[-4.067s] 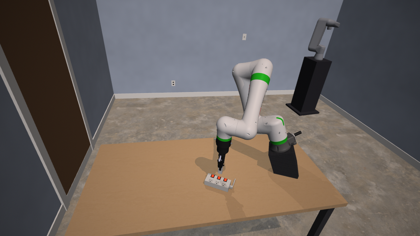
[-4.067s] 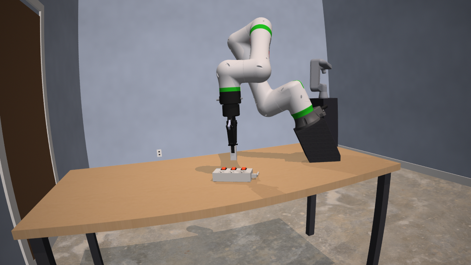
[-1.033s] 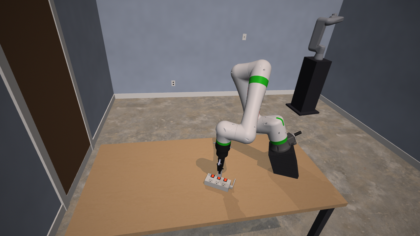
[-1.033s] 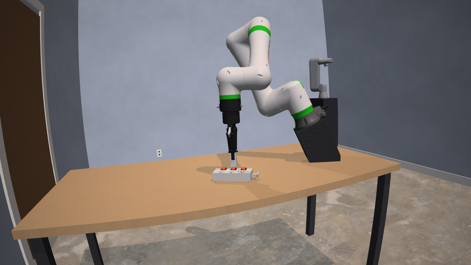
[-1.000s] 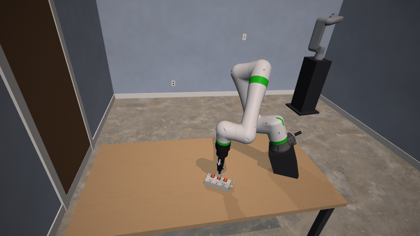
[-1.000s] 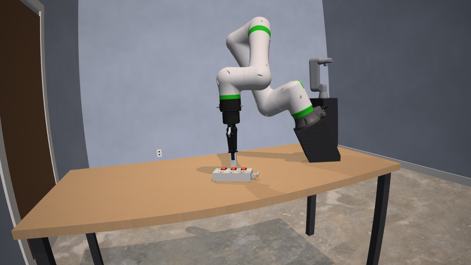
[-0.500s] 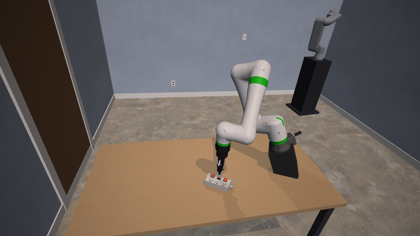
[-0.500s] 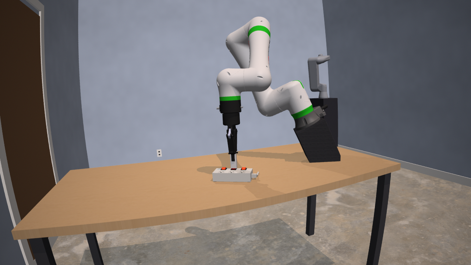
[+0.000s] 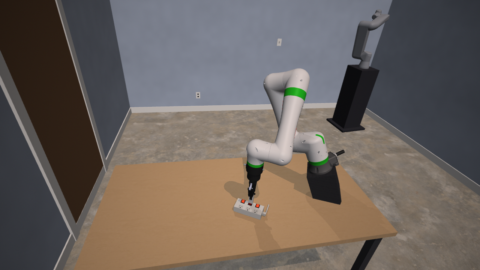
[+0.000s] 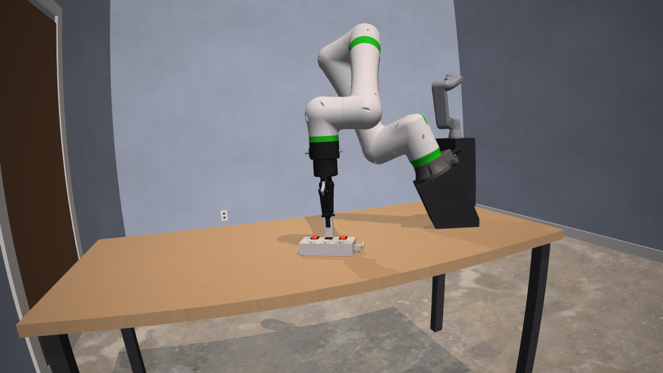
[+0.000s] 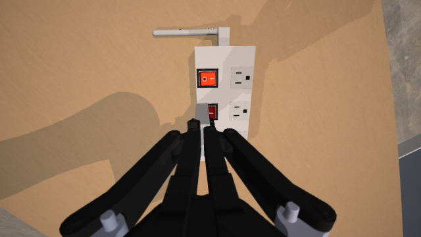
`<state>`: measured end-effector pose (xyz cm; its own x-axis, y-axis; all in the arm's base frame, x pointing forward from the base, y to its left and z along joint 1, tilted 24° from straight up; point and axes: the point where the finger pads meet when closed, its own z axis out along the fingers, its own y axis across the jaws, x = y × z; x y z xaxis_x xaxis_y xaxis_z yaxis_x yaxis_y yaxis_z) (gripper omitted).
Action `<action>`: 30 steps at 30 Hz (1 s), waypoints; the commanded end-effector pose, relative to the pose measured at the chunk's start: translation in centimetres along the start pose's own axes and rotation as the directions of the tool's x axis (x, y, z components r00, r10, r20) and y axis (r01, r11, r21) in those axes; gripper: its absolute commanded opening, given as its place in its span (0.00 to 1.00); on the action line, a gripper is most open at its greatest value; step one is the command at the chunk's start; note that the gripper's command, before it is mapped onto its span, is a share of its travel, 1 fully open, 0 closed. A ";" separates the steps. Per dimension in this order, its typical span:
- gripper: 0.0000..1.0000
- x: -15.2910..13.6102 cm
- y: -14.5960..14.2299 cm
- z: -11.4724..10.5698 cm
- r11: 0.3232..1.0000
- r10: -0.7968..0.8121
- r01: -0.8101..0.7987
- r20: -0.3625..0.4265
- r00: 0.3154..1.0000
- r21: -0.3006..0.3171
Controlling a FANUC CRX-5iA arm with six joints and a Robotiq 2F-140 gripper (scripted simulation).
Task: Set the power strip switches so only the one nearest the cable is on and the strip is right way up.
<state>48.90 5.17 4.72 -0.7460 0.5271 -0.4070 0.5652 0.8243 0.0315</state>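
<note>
gripper [image 11: 201,123] closed, empty | on power strip [image 11: 243,56] middle switch [image 11: 212,111]

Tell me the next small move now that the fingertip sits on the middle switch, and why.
Probably lift the shut gripper off and shift to the far-end switch. The middle switch already looks dark, the cable-end switch glows bright as wanted, and the far one still glows.
</note>
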 end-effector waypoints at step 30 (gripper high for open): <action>0.00 0.0 0.0 -3.9 1.000 0.000 0.000 0.000 1.000 0.000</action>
<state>47.53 5.97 8.23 -0.7461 0.5272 -0.4067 0.5653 0.8243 0.0314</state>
